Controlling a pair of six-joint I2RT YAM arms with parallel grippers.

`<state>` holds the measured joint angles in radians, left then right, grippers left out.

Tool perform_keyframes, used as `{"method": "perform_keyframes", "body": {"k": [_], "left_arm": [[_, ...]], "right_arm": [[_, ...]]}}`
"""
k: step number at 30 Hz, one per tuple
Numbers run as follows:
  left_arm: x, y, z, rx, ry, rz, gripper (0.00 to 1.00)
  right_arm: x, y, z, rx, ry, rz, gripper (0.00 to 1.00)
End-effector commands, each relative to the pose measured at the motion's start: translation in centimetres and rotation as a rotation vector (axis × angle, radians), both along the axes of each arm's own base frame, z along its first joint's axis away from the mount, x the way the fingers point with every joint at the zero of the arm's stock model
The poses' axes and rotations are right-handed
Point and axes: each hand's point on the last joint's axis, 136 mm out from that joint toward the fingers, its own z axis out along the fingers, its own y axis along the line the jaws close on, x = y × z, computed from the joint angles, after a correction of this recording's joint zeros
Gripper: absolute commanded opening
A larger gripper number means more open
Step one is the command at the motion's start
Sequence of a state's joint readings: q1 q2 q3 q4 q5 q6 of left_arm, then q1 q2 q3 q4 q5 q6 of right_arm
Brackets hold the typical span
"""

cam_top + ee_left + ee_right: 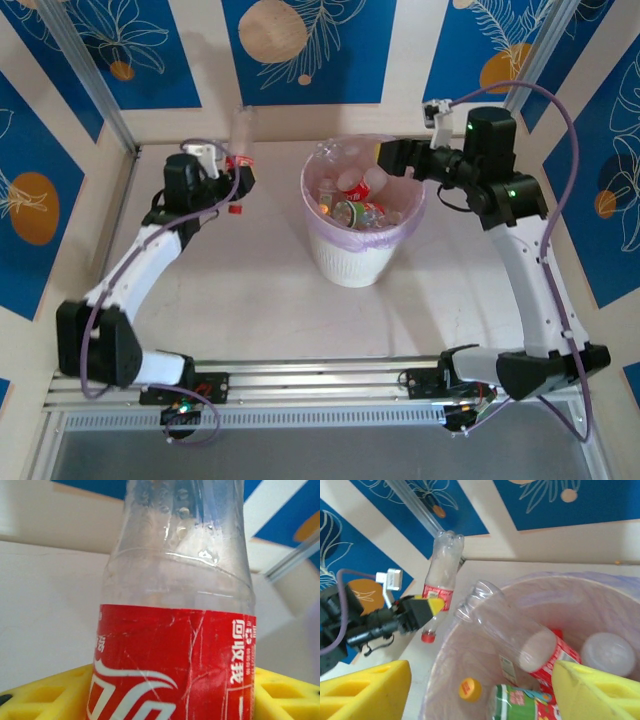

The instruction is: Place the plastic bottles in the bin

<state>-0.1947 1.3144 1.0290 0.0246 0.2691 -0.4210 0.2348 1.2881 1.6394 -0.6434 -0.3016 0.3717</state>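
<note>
the bin [350, 262] stands in the middle of the table [260, 290], nearer the far edge, white and ribbed with a pink bag [600, 582] folded over its rim. inside it lies a heap of bottles [355, 200]. on top is a clear bottle [520, 635] with a red label, tilted, its base up toward the left rim. beside it are a green bottle [515, 702], a loose yellow cap [470, 689] and a pale round bottle end [607, 652].

my right hand [385, 155] hangs over the far right of the bin's mouth, pads wide apart, gripping nothing.

my left hand [240, 172] is near the far left corner of the table, well apart from the bin. its yellow pads [435, 604] are closed onto the red label of an upturned bottle [175, 655], red cap down and clear base up. the cap is clear of the table.
</note>
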Motion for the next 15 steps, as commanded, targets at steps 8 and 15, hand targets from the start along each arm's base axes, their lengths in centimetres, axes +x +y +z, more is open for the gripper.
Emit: {"method": "perform_keyframes", "body": {"k": [8, 15], "left_arm": [[-9.1, -4.1, 7.5, -0.201, -0.199, -0.228, 0.49], [-12.5, -8.7, 9.1, -0.215, -0.213, -0.415, 0.46]], "right_arm": [[-0.5, 9.8, 4.8, 0.023, -0.12, 0.261, 0.93], [-0.6, 15.0, 4.1, -0.002, -0.091, 0.39, 1.0]]}}
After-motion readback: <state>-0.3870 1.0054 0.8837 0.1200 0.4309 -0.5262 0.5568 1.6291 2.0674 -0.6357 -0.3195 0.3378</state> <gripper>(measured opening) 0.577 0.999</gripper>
